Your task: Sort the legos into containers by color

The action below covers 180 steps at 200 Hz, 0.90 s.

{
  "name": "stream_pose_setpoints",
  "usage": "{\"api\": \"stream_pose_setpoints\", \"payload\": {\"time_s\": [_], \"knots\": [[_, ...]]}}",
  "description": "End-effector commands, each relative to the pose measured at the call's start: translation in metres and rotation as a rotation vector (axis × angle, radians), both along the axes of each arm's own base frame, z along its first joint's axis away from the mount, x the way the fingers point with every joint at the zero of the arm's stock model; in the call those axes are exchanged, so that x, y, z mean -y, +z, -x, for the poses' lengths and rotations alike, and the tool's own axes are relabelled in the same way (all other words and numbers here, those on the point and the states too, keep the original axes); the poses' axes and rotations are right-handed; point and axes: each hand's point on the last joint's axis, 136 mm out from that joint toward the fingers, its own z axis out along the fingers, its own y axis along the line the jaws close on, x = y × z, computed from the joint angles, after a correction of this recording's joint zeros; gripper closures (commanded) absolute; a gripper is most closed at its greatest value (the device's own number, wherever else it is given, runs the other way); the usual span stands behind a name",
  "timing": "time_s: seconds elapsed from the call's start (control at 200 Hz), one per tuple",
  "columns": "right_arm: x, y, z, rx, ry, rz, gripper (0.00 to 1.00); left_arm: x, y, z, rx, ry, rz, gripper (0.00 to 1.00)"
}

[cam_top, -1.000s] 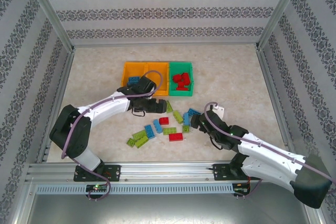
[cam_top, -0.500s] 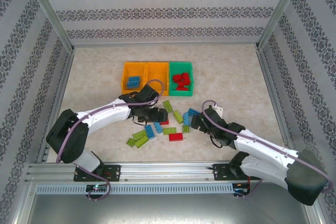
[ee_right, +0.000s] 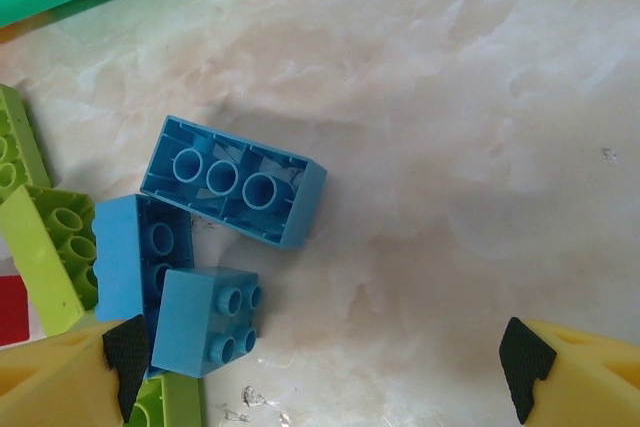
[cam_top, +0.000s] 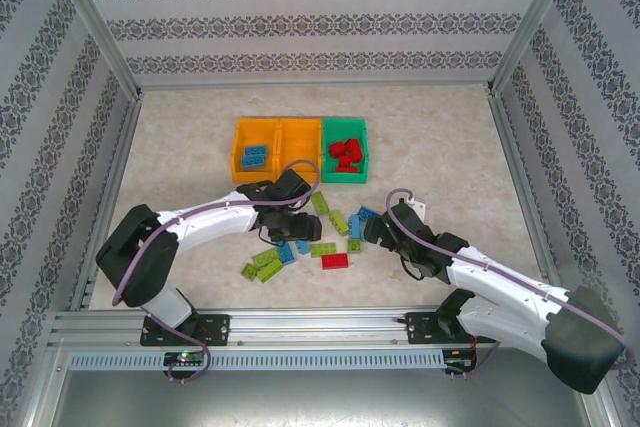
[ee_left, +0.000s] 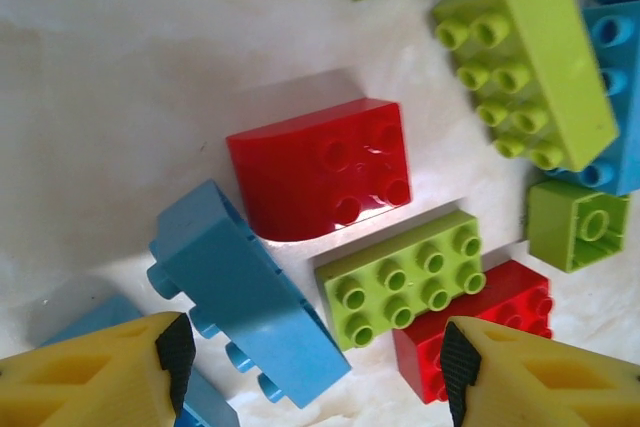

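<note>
Near the middle of the table (cam_top: 440,147) we find the loose legos (cam_top: 322,249), some hidden under the left arm. The left gripper (ee_left: 315,352) has its jaws apart and empty. The right gripper (ee_right: 322,357) gapes wide above blue ones. Toward the far edge, the containers (cam_top: 300,125) hold blue and red legos, too small to count.

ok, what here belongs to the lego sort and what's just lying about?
Job: red, light blue and lime green plastic lego bricks; two orange plastic bins; green plastic bin.
Lying about: aluminium frame.
</note>
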Motion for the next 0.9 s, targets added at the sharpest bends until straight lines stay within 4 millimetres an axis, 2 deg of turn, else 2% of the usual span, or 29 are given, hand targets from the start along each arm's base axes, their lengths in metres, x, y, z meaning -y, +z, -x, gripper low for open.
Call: {"api": "stream_pose_setpoints", "payload": {"time_s": [0.0, 0.175, 0.365, 0.664, 0.894], "knots": [[0.004, -0.001, 0.001, 0.007, -0.001, -0.002, 0.06, -0.005, -0.005, 0.009, -0.031, -0.009, -0.071, 0.33], [0.007, -0.001, 0.001, 0.013, -0.009, -0.010, 0.06, -0.009, -0.013, 0.010, -0.050, -0.012, -0.107, 0.34], [0.009, -0.003, 0.002, 0.014, -0.014, -0.017, 0.06, -0.008, -0.014, 0.005, -0.043, -0.022, -0.127, 0.38], [0.015, -0.005, 0.005, 0.018, -0.036, -0.029, 0.05, -0.014, -0.014, -0.004, -0.025, -0.050, -0.210, 0.39], [0.018, -0.004, 0.004, 0.023, -0.049, -0.040, 0.05, -0.009, -0.014, -0.008, -0.024, -0.058, -0.205, 0.46]]}}
